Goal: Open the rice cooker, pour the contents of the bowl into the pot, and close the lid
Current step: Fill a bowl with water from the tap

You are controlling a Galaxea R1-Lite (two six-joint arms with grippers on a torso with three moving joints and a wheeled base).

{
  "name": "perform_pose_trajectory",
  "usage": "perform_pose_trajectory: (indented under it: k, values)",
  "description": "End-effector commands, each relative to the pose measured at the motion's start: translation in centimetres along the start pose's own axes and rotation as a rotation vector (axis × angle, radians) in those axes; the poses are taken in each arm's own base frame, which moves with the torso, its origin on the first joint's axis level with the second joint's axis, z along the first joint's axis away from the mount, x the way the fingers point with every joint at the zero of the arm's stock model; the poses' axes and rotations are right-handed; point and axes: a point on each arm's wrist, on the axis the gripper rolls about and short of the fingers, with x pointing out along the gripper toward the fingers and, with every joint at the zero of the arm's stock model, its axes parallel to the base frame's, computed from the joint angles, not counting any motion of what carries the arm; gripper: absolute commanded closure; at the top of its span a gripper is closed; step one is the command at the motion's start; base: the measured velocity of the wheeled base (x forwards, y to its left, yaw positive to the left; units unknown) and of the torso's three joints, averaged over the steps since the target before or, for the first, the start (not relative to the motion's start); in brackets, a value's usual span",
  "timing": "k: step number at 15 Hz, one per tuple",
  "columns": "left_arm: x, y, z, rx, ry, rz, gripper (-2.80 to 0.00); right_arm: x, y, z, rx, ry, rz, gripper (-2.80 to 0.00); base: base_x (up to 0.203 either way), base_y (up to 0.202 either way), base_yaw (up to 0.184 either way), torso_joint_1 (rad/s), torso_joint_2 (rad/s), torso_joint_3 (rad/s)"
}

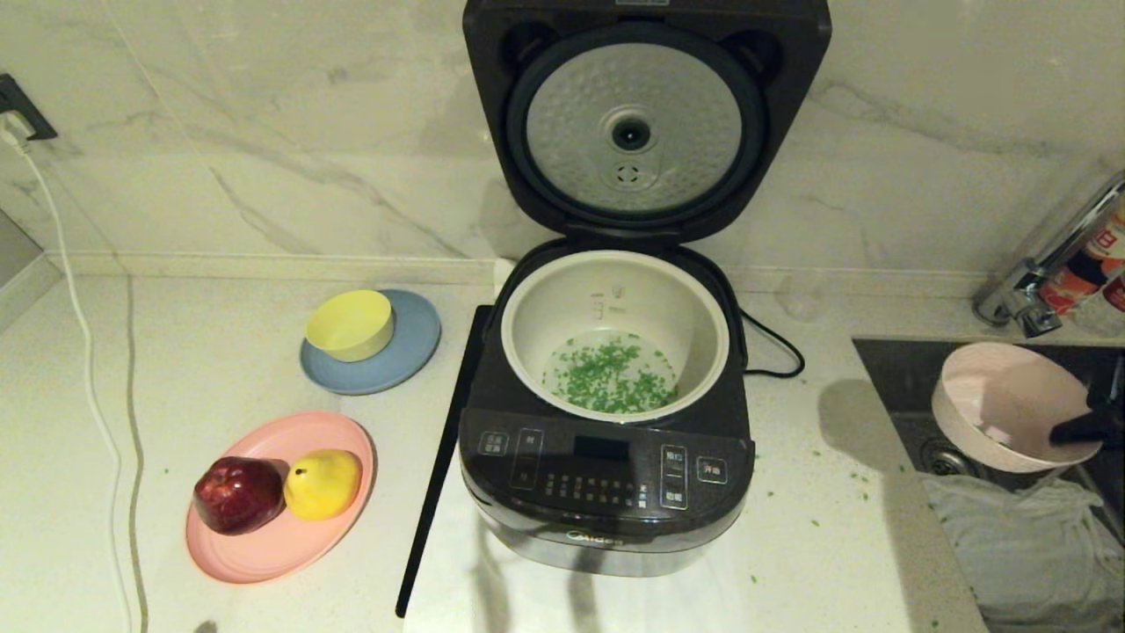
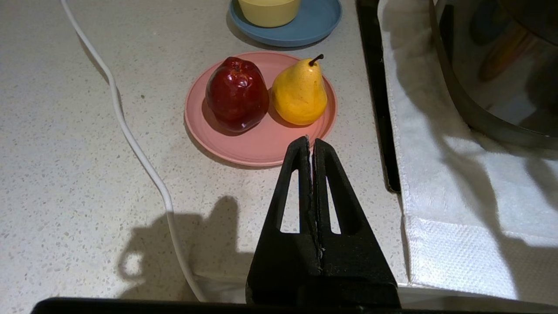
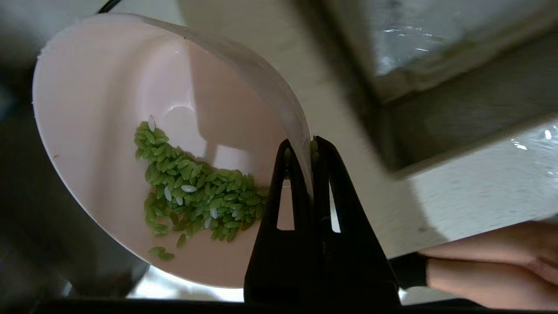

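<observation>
The rice cooker stands mid-counter with its lid raised against the wall, silver underside facing me. Green bits lie on the bottom of the off-white pot. Far right, over the sink, my right gripper is shut on the rim of the pale pink bowl, held tilted. A small heap of green contents remains inside it. My left gripper is shut and empty, low over the counter near the pink plate.
A pink plate with a red apple and yellow pear sits front left. Behind it a yellow bowl rests on a blue plate. A white cable runs down the left. Sink and tap at right.
</observation>
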Motion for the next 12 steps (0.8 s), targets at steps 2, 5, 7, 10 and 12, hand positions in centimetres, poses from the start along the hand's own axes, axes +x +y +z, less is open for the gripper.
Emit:
perform_pose_trajectory:
  k: [2,5,7,10,12]
  values:
    - [0.1,0.0,-0.2,0.0,0.007,0.0,0.0,3.4,-5.6,1.5,0.172,0.015,-0.084,0.0,0.0,0.0,0.0,0.0,0.0,0.0]
    - [0.1,0.0,-0.2,0.0,0.007,0.0,0.0,4.1,-10.6,2.9,0.301,-0.016,-0.102,0.0,0.0,0.0,0.0,0.0,0.0,0.0]
    - [0.1,0.0,-0.2,0.0,0.007,0.0,0.0,4.1,-14.0,3.7,0.381,-0.03,-0.102,0.0,0.0,0.0,0.0,0.0,0.0,0.0]
    - [0.1,0.0,-0.2,0.0,0.007,0.0,0.0,4.0,-18.2,4.3,0.447,-0.045,-0.107,0.0,0.0,0.0,0.0,0.0,0.0,0.0]
    - [0.1,0.0,-0.2,0.0,0.007,0.0,0.0,4.0,-20.3,5.1,0.484,-0.067,-0.122,0.0,0.0,0.0,0.0,0.0,0.0,0.0]
